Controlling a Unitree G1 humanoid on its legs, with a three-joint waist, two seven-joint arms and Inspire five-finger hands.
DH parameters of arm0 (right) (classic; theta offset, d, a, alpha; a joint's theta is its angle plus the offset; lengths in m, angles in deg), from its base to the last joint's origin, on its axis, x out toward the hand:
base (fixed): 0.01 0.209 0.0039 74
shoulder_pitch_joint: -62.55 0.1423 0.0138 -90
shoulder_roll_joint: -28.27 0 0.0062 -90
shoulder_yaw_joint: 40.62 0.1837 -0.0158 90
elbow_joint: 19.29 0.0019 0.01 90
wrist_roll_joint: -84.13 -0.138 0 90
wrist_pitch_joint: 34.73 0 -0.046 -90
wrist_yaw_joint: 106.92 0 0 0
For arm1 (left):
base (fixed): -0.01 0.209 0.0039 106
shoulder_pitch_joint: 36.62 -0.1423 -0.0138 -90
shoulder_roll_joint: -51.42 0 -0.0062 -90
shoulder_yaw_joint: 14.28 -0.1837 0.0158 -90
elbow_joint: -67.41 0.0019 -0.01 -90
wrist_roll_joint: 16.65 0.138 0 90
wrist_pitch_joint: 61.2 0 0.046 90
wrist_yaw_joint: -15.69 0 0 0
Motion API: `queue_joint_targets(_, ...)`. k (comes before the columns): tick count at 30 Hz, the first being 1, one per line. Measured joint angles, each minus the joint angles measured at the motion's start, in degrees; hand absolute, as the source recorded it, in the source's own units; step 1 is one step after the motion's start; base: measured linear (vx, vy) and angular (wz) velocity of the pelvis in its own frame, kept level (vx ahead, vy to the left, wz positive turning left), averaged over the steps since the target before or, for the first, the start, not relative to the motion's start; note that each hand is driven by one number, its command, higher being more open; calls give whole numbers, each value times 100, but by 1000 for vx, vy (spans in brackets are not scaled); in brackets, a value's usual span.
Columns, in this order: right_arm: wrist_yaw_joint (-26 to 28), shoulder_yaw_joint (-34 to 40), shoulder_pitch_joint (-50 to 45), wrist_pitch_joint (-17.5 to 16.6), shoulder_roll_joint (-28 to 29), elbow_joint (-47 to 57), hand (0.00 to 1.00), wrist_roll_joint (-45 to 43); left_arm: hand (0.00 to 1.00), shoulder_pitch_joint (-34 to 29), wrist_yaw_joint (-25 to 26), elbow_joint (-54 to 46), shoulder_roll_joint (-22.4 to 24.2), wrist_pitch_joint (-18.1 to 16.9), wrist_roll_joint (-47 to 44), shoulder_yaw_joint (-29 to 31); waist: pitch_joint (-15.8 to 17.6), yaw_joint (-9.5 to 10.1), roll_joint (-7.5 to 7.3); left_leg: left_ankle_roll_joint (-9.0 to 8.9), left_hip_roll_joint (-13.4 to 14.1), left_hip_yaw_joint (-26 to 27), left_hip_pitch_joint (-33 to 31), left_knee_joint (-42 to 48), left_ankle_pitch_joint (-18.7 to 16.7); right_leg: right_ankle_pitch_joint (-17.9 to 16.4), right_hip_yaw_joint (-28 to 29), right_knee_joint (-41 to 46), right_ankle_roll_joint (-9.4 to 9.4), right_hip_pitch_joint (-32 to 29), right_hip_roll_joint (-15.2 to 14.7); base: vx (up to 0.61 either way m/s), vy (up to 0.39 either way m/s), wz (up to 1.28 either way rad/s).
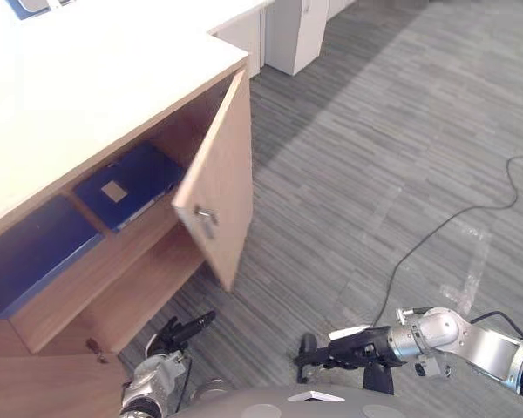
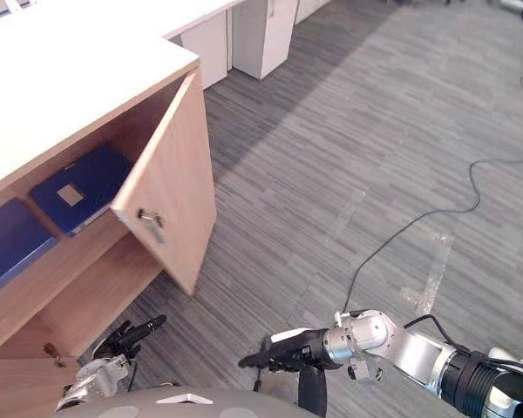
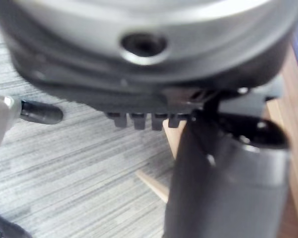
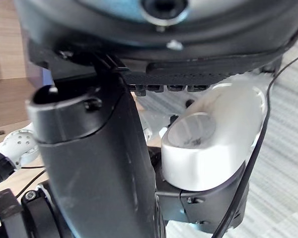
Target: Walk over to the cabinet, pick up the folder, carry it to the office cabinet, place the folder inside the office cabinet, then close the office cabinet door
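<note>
You have the blue folder (image 1: 131, 185) lying on the upper shelf of the office cabinet (image 1: 132, 296), beside a second blue folder (image 1: 30, 251), so placing looks done. The cabinet door (image 1: 222, 187) stands half open; closing it is what's left. Your left robot hand (image 1: 181, 333) and right robot hand (image 1: 349, 348) hang low over the floor, fingers straight, holding nothing.

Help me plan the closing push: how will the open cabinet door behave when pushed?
The cabinet door looks like a rigid wooden panel, so it probably won't flex. Standing ajar, attached along one edge, it should swing shut rather than slide. Its small metal handle likely matters little; pushing the flat face should do.
</note>
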Motion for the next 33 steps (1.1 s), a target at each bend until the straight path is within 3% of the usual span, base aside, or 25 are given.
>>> queue_joint_targets(2,-37,84,-20,-2,-10,12,100,47,100,-1,1,2,-22,1,0,-2,-88,91,-149,15,-17,-100,-87,63,-8,4,-71,0,1,-1,-44,-28,29,17)
queue_joint_targets(7,-133,74,-86,-8,250,-83,100,94,100,-42,1,60,19,11,73,-7,-88,221,-162,104,-117,-549,-358,269,-28,14,-463,3,15,82,-219,-33,65,45)
queue_joint_targets(11,-458,321,-152,-48,1523,-1531,100,690,100,13,-8,59,37,7,138,-353,-4,366,-43,268,-266,-1377,-731,847,-205,-206,-1163,297,114,368,-502,-73,129,103)
queue_joint_targets(13,-486,782,-205,-152,2057,-2383,100,975,100,33,-10,44,50,10,296,-864,140,366,121,382,-379,-1830,-837,1169,-418,-619,-1315,1254,151,281,-852,-60,177,104)
queue_joint_targets(14,-461,1138,-332,-255,2337,-2810,100,1069,100,-25,-12,-30,13,15,471,-1269,139,307,218,428,-442,-2104,-929,1306,-453,-746,-1213,1905,-18,119,-1018,-39,260,141)
queue_joint_targets(15,-689,1803,-448,-349,2998,-3442,100,1452,100,-138,-37,-304,-165,32,742,-1828,187,256,258,462,-535,-2492,-997,1435,-455,-765,-806,2671,-290,-89,-1158,-23,249,158)
queue_joint_targets(17,-1634,3055,-383,-312,4245,-4722,100,2320,100,-280,-163,-929,-431,53,1116,-2350,277,218,274,523,-636,-3007,-1086,1611,-439,-784,21,3369,-363,-358,-1102,10,127,153)
queue_joint_targets(18,-2174,3918,-252,-232,4803,-5440,100,2692,100,-289,-218,-1406,-496,61,1306,-2434,299,214,234,557,-757,-3420,-1229,1717,-419,-1355,533,3399,-171,-357,-955,36,-44,179)
queue_joint_targets(19,-2538,4602,-195,-149,5087,-5931,100,2871,100,-271,-192,-1921,-512,58,1465,-2466,304,216,235,553,-870,-3833,-1403,1793,-412,-1709,990,3094,5,-342,-733,30,-90,170)
queue_joint_targets(21,-3021,5531,-196,-102,5310,-6441,100,2903,100,-168,-106,-2594,-508,53,1911,-2551,330,196,256,490,-1056,-4404,-1596,1837,-383,-1927,1596,2606,221,-318,-467,61,-191,183)
queue_joint_targets(22,-3498,6284,-252,38,5435,-6865,100,2646,100,-109,-2,-3238,-509,2,2429,-2687,351,132,250,363,-1285,-4941,-1725,1888,-374,-1970,2135,2239,358,-276,-331,101,-291,206)
queue_joint_targets(23,-3654,6486,-331,103,5471,-6987,100,2482,100,-64,26,-3466,-510,-2,2633,-2754,352,132,180,289,-1366,-5102,-1733,1924,-388,-1936,2267,2147,380,-201,-319,126,-403,209)
queue_joint_targets(24,-3881,6737,-534,213,5583,-7146,100,2294,100,-60,53,-3880,-491,-48,2847,-2808,415,150,144,84,-1484,-5365,-1738,2058,-493,-2103,2320,2162,704,-83,-334,104,-369,145)
queue_joint_targets(25,-3997,6888,-721,296,5680,-7161,100,2001,100,-202,93,-4225,-404,-62,2867,-2796,433,185,294,-92,-1315,-5598,-1751,2168,-597,-2298,2099,2200,660,-11,-124,91,-423,106)
queue_joint_targets(28,-3979,7208,-1097,333,5831,-6914,100,1515,100,-506,-63,-4794,-183,-113,2819,-2967,342,252,473,-226,-821,-5631,-1694,1807,-533,-2446,1710,2368,430,0,212,73,-309,44)
queue_joint_targets(31,-3973,7466,-1226,349,6033,-6701,100,1498,100,-697,-206,-5140,83,-124,2784,-3168,336,123,405,-320,-580,-5613,-1754,1529,-274,-2576,1219,2425,227,68,347,68,-213,71)
queue_joint_targets(32,-3978,7592,-1234,354,6141,-6671,100,1501,100,-842,-263,-5264,137,-123,2785,-3179,334,121,252,-265,-498,-5445,-1781,1411,-104,-2613,1041,2420,162,108,356,135,-315,190)
queue_joint_targets(33,-4031,7817,-1332,394,6343,-6633,100,1486,100,-1218,-430,-5512,119,-98,2504,-3154,367,124,1,393,-11,-3496,-2138,1453,248,-2628,222,2306,119,405,243,125,-278,203)
